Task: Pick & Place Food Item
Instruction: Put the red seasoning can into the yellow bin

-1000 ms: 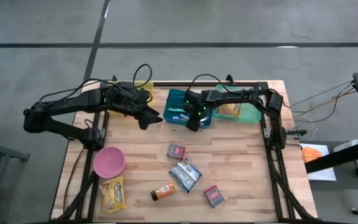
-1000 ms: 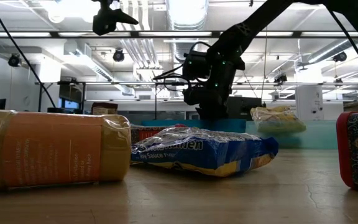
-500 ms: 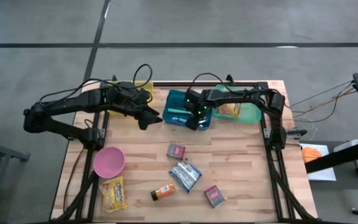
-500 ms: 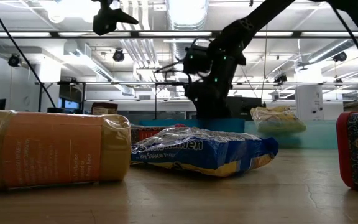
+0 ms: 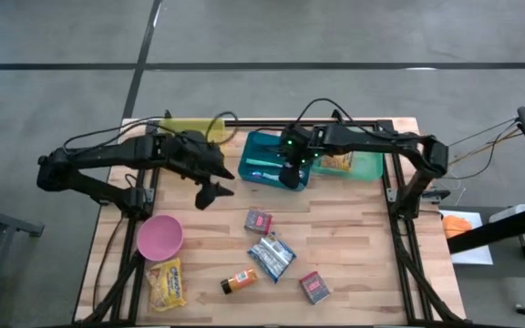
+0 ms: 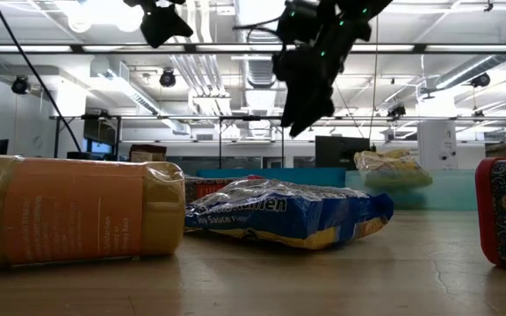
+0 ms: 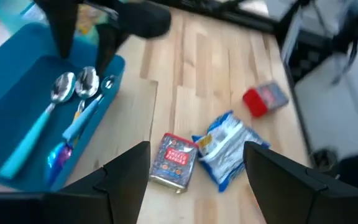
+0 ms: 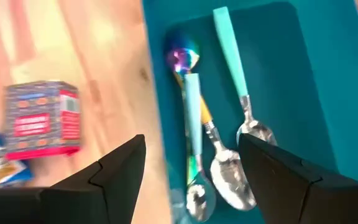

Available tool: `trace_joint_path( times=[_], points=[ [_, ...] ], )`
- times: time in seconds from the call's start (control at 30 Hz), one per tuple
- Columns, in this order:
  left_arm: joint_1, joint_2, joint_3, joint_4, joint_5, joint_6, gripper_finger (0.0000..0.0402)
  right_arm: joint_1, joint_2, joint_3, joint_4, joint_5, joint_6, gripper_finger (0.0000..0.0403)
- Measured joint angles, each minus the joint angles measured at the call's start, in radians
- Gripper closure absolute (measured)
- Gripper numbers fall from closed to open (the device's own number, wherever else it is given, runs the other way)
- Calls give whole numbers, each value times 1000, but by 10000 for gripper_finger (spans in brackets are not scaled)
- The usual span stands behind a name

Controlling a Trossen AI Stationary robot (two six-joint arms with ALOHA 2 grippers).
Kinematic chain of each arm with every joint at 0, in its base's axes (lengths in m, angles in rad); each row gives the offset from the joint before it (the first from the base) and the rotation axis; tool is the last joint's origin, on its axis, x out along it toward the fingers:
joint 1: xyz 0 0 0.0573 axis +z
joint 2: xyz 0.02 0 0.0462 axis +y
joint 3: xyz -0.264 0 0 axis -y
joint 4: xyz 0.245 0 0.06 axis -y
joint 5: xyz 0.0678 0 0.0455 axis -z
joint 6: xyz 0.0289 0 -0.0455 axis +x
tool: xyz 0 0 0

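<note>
Above the blue tray [image 5: 261, 169] near the desk's [image 5: 354, 246] far edge, the right gripper [image 5: 289, 179] is held with fingers apart, nothing between them; spoons [image 8: 229, 149] are laid lengthwise in the tray; the left gripper [image 5: 210, 193] is spread open over bare wood; the small food box [image 5: 259, 220] is seen mid-desk; its label is unreadable.

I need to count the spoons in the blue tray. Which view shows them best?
The right wrist view: it looks straight down at the spoons lying in the blue tray. The left wrist view shows them aslant; the high view only as tiny streaks; the low view not at all.
</note>
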Motion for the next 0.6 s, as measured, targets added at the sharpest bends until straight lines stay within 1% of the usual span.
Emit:
trace_joint_path(
  times=[0.1, 0.2, 0.4, 0.5, 0.6],
  points=[
    [-44, 42, 0, 4, -6, 93, 138, 21, -58, -37, 5, -2, 45, 148],
    [-73, 90, 0, 7, -6, 151, 138, 44, -121, -99, 11, -2, 115, 148],
    [-75, 175, 0, 3, 5, 198, 138, 116, -273, -238, 83, 6, 284, 148],
    [-76, 213, 0, 2, 30, 239, 133, 164, -347, -304, 122, 69, 372, 148],
    [-75, 247, 0, -1, 39, 259, 116, 208, -416, -361, 157, 145, 444, 148]
  ],
)
